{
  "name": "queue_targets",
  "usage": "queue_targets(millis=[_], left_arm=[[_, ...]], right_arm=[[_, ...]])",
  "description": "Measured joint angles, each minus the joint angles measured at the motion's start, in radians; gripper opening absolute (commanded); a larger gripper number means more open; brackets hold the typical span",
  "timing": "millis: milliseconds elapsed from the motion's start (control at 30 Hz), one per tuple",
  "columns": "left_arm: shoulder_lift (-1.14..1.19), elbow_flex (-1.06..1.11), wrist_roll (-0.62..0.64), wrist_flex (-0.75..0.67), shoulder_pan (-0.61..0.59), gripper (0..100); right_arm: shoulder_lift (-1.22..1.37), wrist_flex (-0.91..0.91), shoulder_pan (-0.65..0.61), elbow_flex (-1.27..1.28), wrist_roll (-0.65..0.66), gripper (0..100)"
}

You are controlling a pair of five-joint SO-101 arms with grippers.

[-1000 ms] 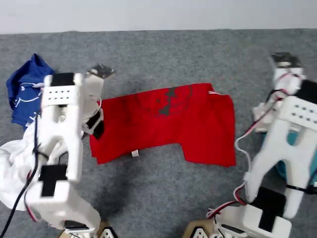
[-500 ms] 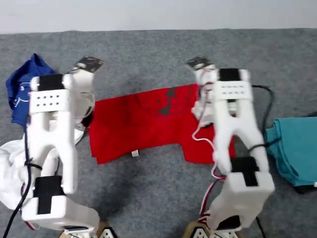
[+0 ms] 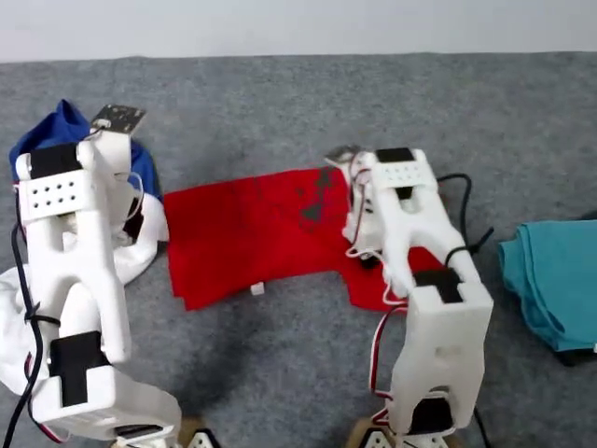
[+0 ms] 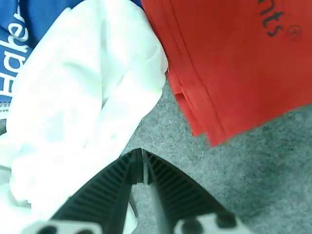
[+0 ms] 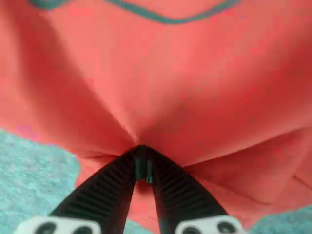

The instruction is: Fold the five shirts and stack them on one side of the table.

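**We see the right tool [image 5: 141,168] pressing on the red shirt [image 3: 242,233], and the left tool [image 4: 141,163] pressed together on nothing.**

The right tool's shut jaws press down on the red shirt's cloth, and creases pucker out from the tips. The red shirt lies spread on the grey worktop [image 3: 280,103], and the right arm stands over its right part. The left tool hangs just off the red shirt's left edge. Its jaws meet with no cloth between them, above the spot where the white shirt [image 4: 83,97] gives way to bare worktop. We find the white shirt bunched just left of the red shirt, against its edge. A crumpled blue shirt [image 3: 65,126] sits farther left and back. A folded teal shirt [image 3: 550,280] lies well apart to the red shirt's right.
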Motion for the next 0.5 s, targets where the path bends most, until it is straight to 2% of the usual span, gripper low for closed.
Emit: queue_targets(millis=[100,267,500], left_arm=[[0.0,0.0,0.0,0.0,0.0,0],[0.0,0.0,0.0,0.0,0.0,0],[0.0,0.005,0.0,-0.017,0.0,0]], right_arm=[[0.005,0.037,0.038,-0.002,0.021,0.9],[-0.028,0.081,0.031,-0.002,0.049,0.9],[-0.144,0.084,-0.078,-0.002,0.049,0.9]])
